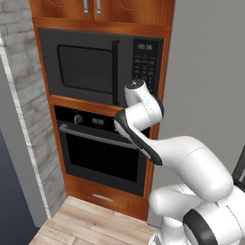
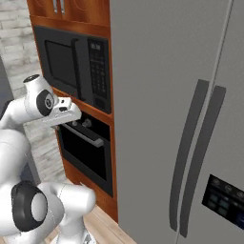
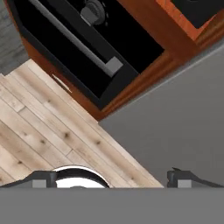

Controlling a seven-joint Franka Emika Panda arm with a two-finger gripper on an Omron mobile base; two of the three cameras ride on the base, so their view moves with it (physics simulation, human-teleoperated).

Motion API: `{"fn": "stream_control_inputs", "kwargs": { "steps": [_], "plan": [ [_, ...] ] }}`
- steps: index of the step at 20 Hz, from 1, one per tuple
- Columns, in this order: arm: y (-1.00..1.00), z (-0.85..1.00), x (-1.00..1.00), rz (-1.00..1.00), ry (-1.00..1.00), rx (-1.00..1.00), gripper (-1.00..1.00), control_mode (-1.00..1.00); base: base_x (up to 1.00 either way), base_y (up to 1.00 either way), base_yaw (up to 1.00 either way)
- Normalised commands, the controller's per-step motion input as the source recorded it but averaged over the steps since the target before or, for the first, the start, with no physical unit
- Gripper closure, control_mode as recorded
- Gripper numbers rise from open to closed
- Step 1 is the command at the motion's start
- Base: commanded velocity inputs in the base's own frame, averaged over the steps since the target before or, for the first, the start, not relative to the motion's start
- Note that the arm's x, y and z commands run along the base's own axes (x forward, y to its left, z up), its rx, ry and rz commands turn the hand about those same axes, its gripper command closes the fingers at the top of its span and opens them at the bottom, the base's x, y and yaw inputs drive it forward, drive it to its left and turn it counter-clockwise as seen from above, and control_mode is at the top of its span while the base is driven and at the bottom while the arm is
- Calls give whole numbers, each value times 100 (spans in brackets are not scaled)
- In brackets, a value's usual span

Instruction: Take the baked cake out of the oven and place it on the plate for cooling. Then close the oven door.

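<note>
The oven sits shut in the wood-framed wall column, below the microwave and above a drawer. Its door is flush with the frame, the silver bar handle running across just under the knobs and the small display. With the door closed and the glass dark, the cake cannot be seen; presumably it is on a rack inside. No plate is in sight either.

The arm is folded in front of the column, its wrist up near the oven's upper right corner and the microwave keypad. The gripper hangs with jaws spread wide and nothing between them; in the hand view the two dark tips stand far apart at the bottom, pointing down over the plank floor and the grey side of the fridge. That view catches the handle and one knob at its top, so the hand is near the door but not aimed at it.

The open jaws suit what comes first: grasping the handle and pulling the door down. The hand likely has to tilt toward the bar for that.
</note>
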Motion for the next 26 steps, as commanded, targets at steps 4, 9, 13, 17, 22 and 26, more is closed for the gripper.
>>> {"fn": "stream_control_inputs", "kwargs": {
  "steps": [4,9,13,17,22,26],
  "plan": [
    [63,-58,31,4,-4,-8,-100,-100,0,0,0],
    [43,-57,44,0,-10,-12,-100,-100,0,0,0],
    [30,-40,33,3,-10,-14,-100,-100,0,0,0],
    [33,-35,24,13,-4,-24,-100,-100,0,0,0],
    [17,-9,2,16,-10,-32,-100,-100,0,0,0],
    [0,-8,4,13,-10,-17,-100,-100,0,0,0]
  ]
}}
